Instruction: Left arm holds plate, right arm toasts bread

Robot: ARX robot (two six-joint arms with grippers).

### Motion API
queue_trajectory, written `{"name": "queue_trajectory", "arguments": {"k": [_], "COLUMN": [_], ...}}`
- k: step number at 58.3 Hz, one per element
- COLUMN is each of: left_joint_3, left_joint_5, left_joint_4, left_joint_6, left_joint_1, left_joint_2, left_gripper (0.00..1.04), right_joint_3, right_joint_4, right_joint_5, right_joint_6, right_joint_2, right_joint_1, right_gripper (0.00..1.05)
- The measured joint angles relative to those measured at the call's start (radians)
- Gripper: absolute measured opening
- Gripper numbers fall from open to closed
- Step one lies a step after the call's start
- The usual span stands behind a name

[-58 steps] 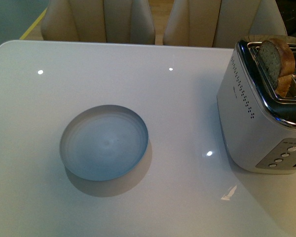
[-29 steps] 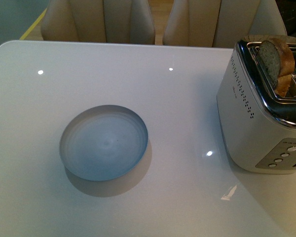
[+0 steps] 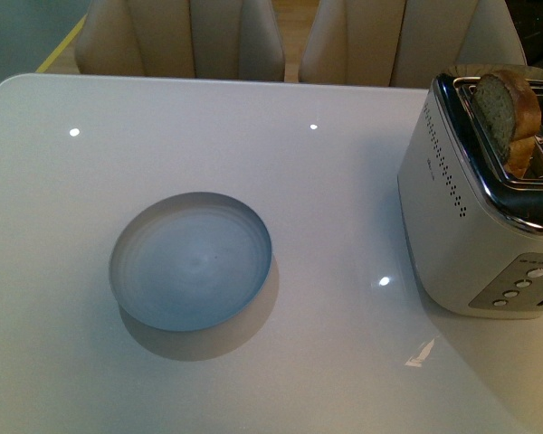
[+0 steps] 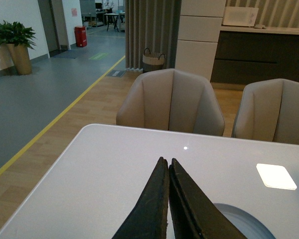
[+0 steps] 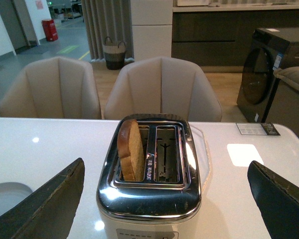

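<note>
Plate (image 3: 191, 262): round, shallow, pale blue-white, glossy, faint concentric rings; lies flat and bare on the white table (image 3: 326, 208), left of centre, nearer the near edge; well apart from the toaster (image 3: 452, 217). Bread slice (image 3: 505, 113): thick, speckled tan crumb, brown crust, rounded top; stands upright in one toaster slot at the far right, top half protruding; the other slot empty.

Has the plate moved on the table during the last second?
No. In the front view the plate keeps the same spot on the table, equally far from the toaster as in both earlier pictures.
</note>
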Motion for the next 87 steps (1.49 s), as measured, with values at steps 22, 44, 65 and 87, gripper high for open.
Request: {"name": "queue_trajectory", "arguments": {"k": [22, 44, 65, 87], "left_joint_3": [0.0, 0.0, 0.0, 0.0], "left_joint_5": [0.001, 0.0, 0.0, 0.0], "left_joint_4": [-0.192, -0.27, -0.27, -0.27], "left_joint_6": [0.001, 0.0, 0.0, 0.002], "left_joint_1": [0.0, 0.0, 0.0, 0.0], "left_joint_2": [-0.164, -0.265, -0.265, -0.265], "left_gripper": [0.03, 0.03, 0.36, 0.97], "right_joint_3": [0.0, 0.0, 0.0, 0.0], "right_joint_4": [0.0, 0.0, 0.0, 0.0], "right_joint_5": [0.0, 0.0, 0.0, 0.0], "right_joint_6": [0.0, 0.0, 0.0, 0.0], "right_joint_2": [0.0, 0.0, 0.0, 0.0], "right_joint_1": [0.0, 0.0, 0.0, 0.0], "right_gripper": [0.96, 0.96, 0.96, 0.96]}}
